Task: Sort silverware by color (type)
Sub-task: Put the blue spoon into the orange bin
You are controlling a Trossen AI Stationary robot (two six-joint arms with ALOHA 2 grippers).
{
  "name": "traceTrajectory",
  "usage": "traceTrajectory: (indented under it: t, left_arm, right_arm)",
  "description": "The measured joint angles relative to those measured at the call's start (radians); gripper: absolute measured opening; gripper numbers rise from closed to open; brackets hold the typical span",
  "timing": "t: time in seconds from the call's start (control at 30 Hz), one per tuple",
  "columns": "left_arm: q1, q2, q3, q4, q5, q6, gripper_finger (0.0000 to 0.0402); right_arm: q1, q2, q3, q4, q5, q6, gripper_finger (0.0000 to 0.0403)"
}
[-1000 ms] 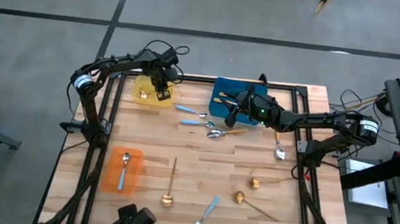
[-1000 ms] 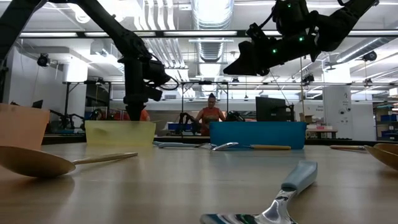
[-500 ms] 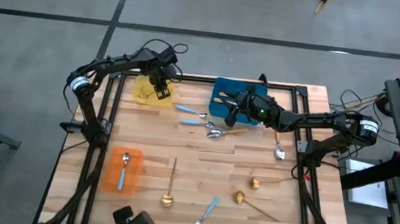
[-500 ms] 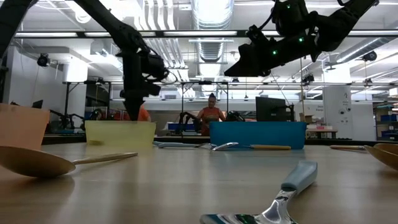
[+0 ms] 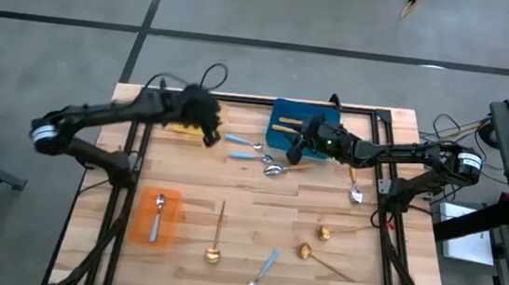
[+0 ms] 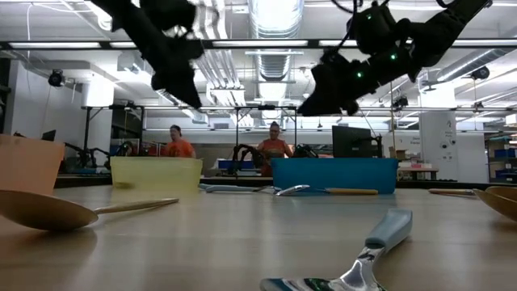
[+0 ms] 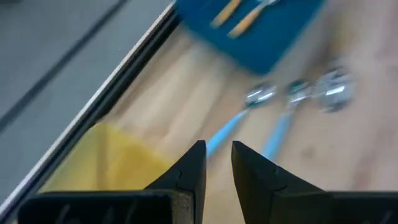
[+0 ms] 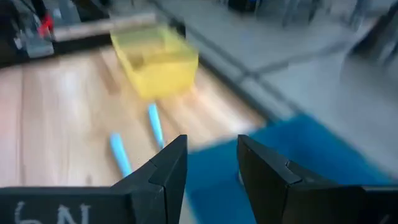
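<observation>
My left gripper [image 5: 210,138] hangs open and empty above the table, at the near right corner of the yellow tray [image 5: 179,126], pointing slantwise down. My right gripper [image 5: 292,156] hovers open and empty over the near edge of the blue tray [image 5: 285,117], which holds orange-handled spoons [image 5: 286,122]. Between the grippers two blue-handled spoons [image 5: 239,140] [image 5: 255,158] and an orange-handled spoon [image 5: 287,168] lie flat on the wood. The left wrist view shows the blue handles [image 7: 230,127] ahead of the fingers [image 7: 193,165].
An orange tray [image 5: 143,230] at the near left holds a blue-handled spoon [image 5: 158,210]. Gold spoons [image 5: 216,237] [image 5: 330,231] [image 5: 311,255], a blue-handled spoon [image 5: 263,270] and one more spoon [image 5: 355,188] lie scattered on the near and right parts of the table.
My left gripper has risen from just above the yellow tray and drawn toward the table's near edge, past the tray's near right corner. It has tipped from pointing straight down to slanting. My right gripper has tipped a little downward in place.
</observation>
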Motion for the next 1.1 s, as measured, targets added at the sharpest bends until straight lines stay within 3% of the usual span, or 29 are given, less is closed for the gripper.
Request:
traceTrajectory:
  t: [0.2,0.37,0.5,0.7,1.1]
  left_arm:
    - [-0.206,-0.205,-0.206,0.259,-0.065,-0.002,0.0058]
    - [-0.306,-0.354,-0.337,0.444,-0.070,0.094,0.0058]
    - [-0.321,-0.458,-0.412,0.561,-0.071,0.163,0.0058]
    - [-0.319,-0.557,-0.455,0.636,-0.132,0.232,0.0058]
    - [-0.318,-0.560,-0.461,0.629,-0.134,0.315,0.0058]
  right_arm:
    - [0.016,0.003,0.000,-0.273,-0.007,0.151,0.0132]
    - [0.043,-0.006,0.000,-0.364,-0.007,0.238,0.0132]
    - [0.068,-0.028,0.009,-0.420,-0.007,0.301,0.0132]
    - [0.105,-0.031,0.125,-0.601,-0.009,0.366,0.0132]
    - [0.162,-0.029,0.319,-0.977,-0.011,0.490,0.0132]
